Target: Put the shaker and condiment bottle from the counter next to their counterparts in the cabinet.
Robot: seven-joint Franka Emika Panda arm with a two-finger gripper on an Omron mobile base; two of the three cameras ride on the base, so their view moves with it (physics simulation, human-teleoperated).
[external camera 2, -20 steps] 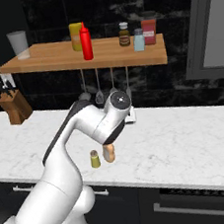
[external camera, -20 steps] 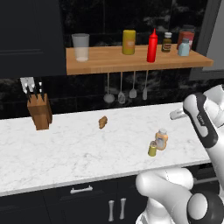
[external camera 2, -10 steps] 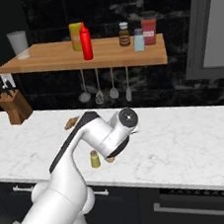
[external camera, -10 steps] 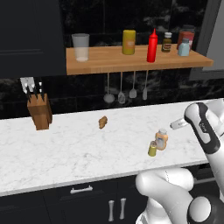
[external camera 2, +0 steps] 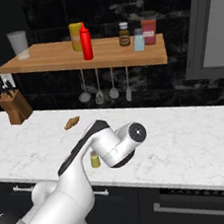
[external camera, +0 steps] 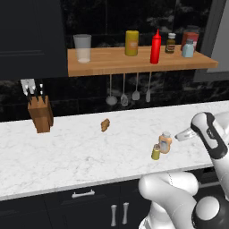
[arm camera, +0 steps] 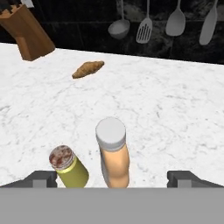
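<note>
White marble surface [external camera: 80,152] is seen spanning the frame, dark drawers below, black wall behind. Above it, the cabinet [external camera: 107,60], a single light-wood plank, is mounted on the wall. On the plank, left to right in the left base view: clear cup [external camera: 82,48], yellow container [external camera: 131,43], red squeeze bottle [external camera: 155,47], dark-brown bottle [external camera: 171,43], pale-blue shaker [external camera: 188,48], with a red canister [external camera: 192,35] behind the shaker. Ladles and spatulas [external camera: 129,91] are hung under the plank. Knife block [external camera: 39,113] is placed at the surface's left, near the wall. A small croissant [external camera: 105,125] is lying mid-surface, well apart from the rest.

Condiment bottle [arm camera: 113,154] is standing upright on the surface near the front edge, right of centre. Shaker [arm camera: 68,167] is standing just beside it, upright, on its left in the hand view; contact between the two cannot be told.

Tool [arm camera: 113,178] is held low, level with the containers, aimed at the condiment bottle. Fingertips [arm camera: 41,178] are spread wide, with both containers seen between them; nothing is gripped.
</note>
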